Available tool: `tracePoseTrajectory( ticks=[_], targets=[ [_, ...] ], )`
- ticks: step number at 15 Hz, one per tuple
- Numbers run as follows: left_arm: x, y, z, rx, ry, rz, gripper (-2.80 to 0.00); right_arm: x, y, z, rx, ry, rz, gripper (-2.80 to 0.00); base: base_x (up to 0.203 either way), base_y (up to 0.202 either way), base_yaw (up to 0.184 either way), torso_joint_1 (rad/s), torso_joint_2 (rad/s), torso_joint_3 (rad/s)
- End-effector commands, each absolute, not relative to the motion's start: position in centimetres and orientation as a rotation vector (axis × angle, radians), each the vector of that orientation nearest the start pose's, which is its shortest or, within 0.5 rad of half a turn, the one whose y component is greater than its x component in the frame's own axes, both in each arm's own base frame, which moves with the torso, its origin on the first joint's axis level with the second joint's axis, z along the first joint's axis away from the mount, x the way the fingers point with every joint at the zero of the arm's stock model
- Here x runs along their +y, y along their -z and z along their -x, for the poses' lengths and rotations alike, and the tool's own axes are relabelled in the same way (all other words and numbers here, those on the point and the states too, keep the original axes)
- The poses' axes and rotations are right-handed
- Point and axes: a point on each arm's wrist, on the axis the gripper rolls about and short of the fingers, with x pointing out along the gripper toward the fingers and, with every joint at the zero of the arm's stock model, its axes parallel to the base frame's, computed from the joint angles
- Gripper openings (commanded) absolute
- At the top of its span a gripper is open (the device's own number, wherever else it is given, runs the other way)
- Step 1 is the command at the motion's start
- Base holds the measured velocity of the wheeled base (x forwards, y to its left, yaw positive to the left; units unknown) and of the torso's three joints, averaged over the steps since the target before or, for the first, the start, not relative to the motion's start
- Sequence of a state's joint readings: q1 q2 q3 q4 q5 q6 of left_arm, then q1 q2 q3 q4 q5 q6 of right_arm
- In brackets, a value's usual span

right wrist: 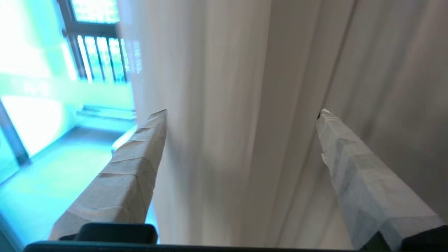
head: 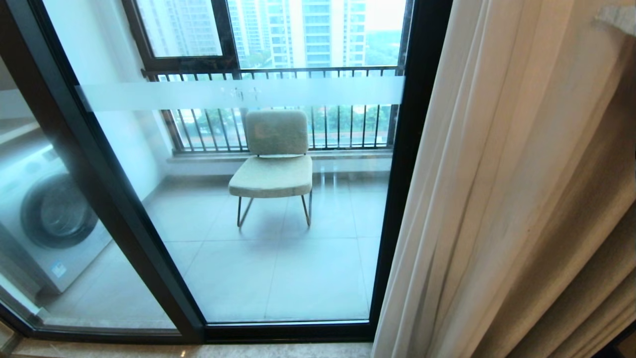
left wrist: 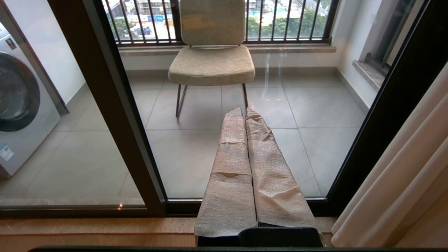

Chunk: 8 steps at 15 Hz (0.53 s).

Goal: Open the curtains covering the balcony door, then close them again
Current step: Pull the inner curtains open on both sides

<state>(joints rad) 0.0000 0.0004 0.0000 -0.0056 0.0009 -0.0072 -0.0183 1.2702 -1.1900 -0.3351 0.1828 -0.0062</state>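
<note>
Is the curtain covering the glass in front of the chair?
No, the curtains hang bunched to the right, leaving the chair visible through the balcony door.

A high-rise flat is shown: glass balcony door (head: 238,199), washing machine (head: 44,219) & chair (head: 276,159) on tiled balcony, curtains (head: 507,199), apt towers (head: 308,30) seen outside.

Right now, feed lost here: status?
Right hand open at gathered grey-beige pleated curtains. Left hand shut, parked. Dark-framed glass balcony door uncovered.
</note>
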Motion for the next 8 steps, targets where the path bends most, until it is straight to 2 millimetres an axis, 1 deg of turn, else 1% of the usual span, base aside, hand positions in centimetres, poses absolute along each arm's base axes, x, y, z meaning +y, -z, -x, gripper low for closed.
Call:
tracePoseTrajectory(
  ticks=[1,2,5,6,7,8],
  targets=[
    [0.0,-7.6,2.3,-0.006,-0.002,0.008,-2.8,0.2,-36.4,-14.1,-0.278,-0.165,0.034,0.0,0.0,0.0,0.0,0.0,0.0,0.0],
    [0.0,-7.6,2.3,-0.006,-0.002,0.008,-2.8,0.2,-35.7,-13.3,-0.261,-0.165,0.031,0.0,0.0,0.0,0.0,0.0,0.0,0.0],
    [0.0,-7.6,2.3,-0.006,-0.002,0.008,-2.8,0.2,-34.4,-11.9,-0.242,-0.167,0.029,0.0,0.0,0.0,0.0,0.0,0.0,0.0],
    [0.0,-7.6,2.3,-0.006,-0.002,0.008,-2.8,0.2,-34.2,-11.5,-0.243,-0.169,0.029,-2.27,0.0,0.0,0.0,0.0,0.0,0.0],
    [0.0,-7.6,2.3,-0.006,-0.002,0.008,-2.8,0.2,-34.0,-11.2,-0.242,-0.169,0.028,-2.8,0.0,0.0,0.0,0.0,0.0,0.0],
    [0.0,-7.6,2.3,-0.006,-0.002,0.008,-2.8,0.2,-33.8,-10.9,-0.241,-0.169,0.027,-2.8,0.0,0.0,0.0,0.0,0.0,0.0]
  ],
)
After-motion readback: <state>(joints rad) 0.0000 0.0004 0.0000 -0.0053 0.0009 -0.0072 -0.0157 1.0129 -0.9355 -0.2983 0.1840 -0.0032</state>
